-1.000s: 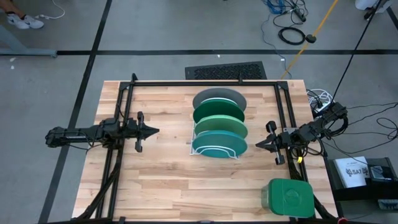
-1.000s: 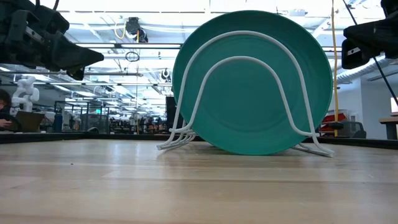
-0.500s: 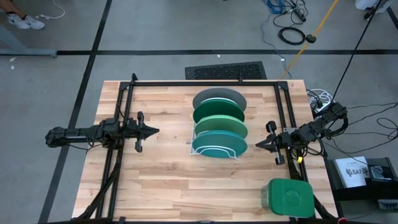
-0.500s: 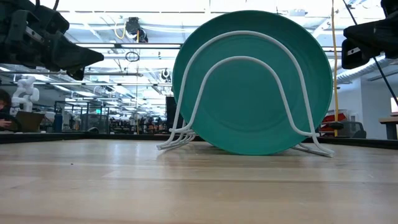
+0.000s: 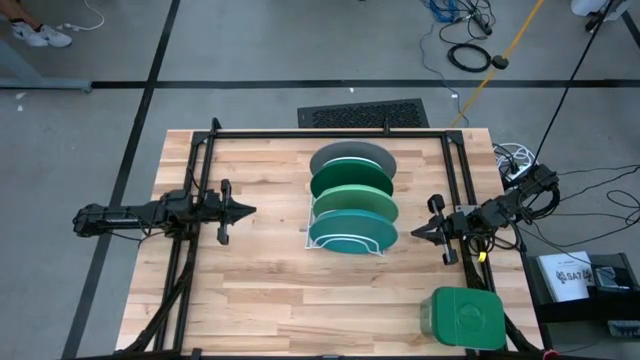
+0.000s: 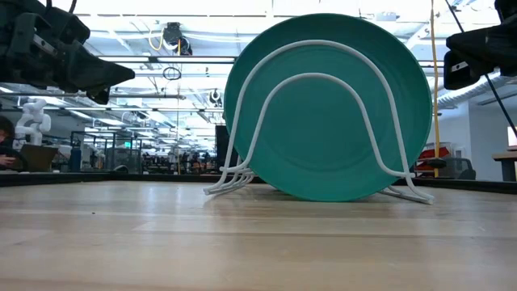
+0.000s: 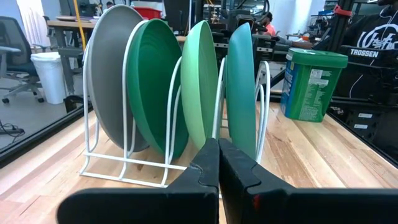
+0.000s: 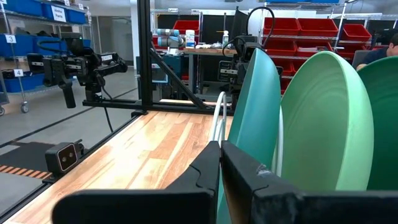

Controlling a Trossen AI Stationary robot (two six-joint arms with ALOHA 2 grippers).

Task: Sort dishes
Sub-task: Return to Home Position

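A wooden table carries a white wire rack upright near its middle, a little towards the right edge; a green square lidded container sits at the right corner on the side away from the floor grate, well apart from the rack; a black frame runs along the table edge nearest that grate; beyond it, on the grey floor, lie coiled cables, and a yellow cord hangs from above; red bins fill shelves in the room behind.

4 plates — smooth, soft sheen, thin white wire rack, matt pale wood-plank table, green plastic container
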